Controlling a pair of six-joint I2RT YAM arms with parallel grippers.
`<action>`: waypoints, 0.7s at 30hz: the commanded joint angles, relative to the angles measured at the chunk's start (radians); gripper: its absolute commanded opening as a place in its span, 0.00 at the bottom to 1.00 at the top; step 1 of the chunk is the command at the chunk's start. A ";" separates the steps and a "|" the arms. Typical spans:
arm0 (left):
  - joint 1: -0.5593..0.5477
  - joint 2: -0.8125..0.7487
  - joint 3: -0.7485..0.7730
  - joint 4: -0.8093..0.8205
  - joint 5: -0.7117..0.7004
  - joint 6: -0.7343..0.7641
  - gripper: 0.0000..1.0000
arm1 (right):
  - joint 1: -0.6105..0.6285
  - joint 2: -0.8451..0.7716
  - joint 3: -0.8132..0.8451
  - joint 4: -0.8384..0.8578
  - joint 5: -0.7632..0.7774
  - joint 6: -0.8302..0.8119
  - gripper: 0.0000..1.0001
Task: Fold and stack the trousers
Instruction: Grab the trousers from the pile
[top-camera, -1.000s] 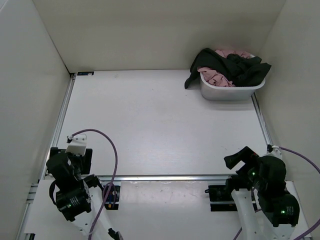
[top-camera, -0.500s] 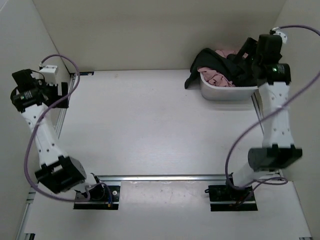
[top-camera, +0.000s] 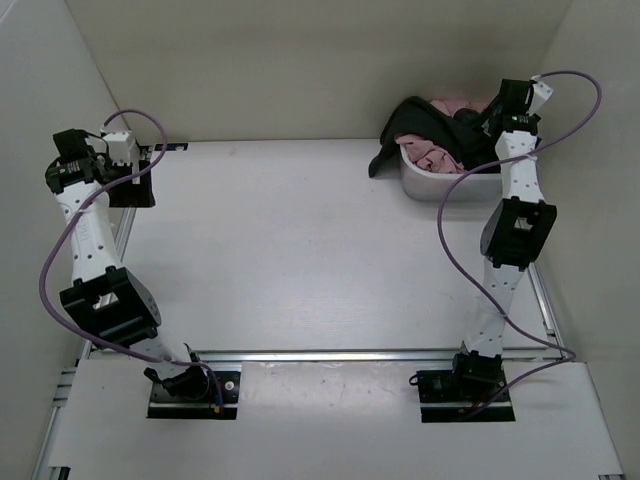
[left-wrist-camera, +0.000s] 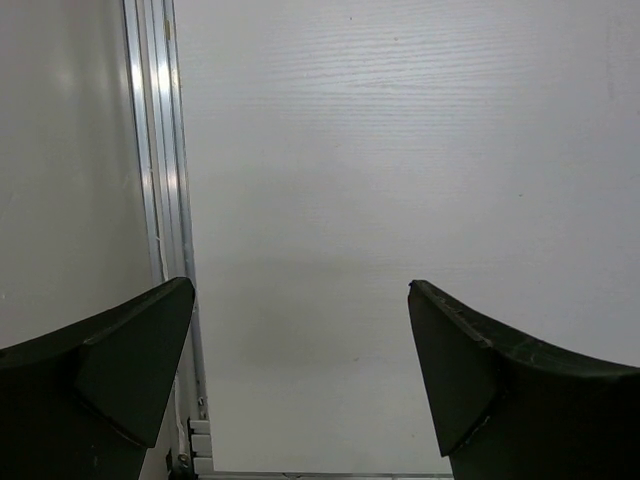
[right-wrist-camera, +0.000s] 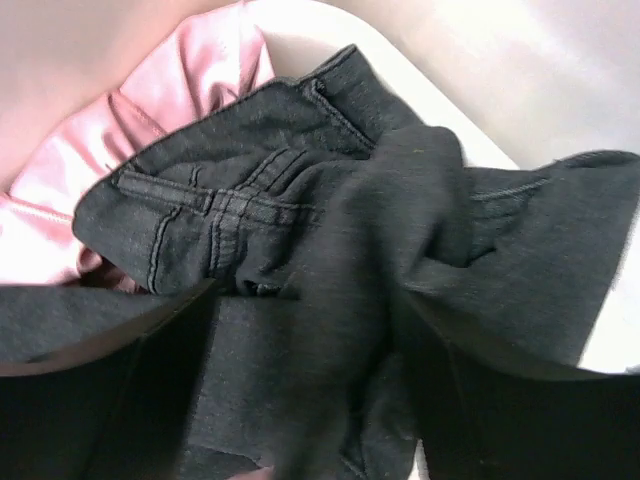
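The right gripper (right-wrist-camera: 300, 335), jaws apart, straddles the crumpled soft black trousers (right-wrist-camera: 330, 230); the left gripper (left-wrist-camera: 299, 290) gapes wide above the flat white tabletop (left-wrist-camera: 400, 150).

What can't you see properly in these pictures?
1. Trousers legs: right wrist view, bunched up and cut off by the edges.
2. Tub inside: top view, trousers and pink cloth cover it.
3. Right end effector fingertips: top view too small; wrist view blurred dark.
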 joint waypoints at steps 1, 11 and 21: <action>-0.006 -0.039 -0.015 0.011 -0.036 -0.032 1.00 | -0.017 -0.007 0.015 0.073 0.006 -0.007 0.71; -0.006 -0.110 -0.026 0.011 -0.045 -0.040 1.00 | 0.012 -0.322 -0.129 0.031 -0.008 -0.105 0.00; -0.006 -0.386 -0.101 -0.042 -0.086 -0.007 1.00 | 0.380 -0.930 -0.137 0.111 -0.008 -0.374 0.00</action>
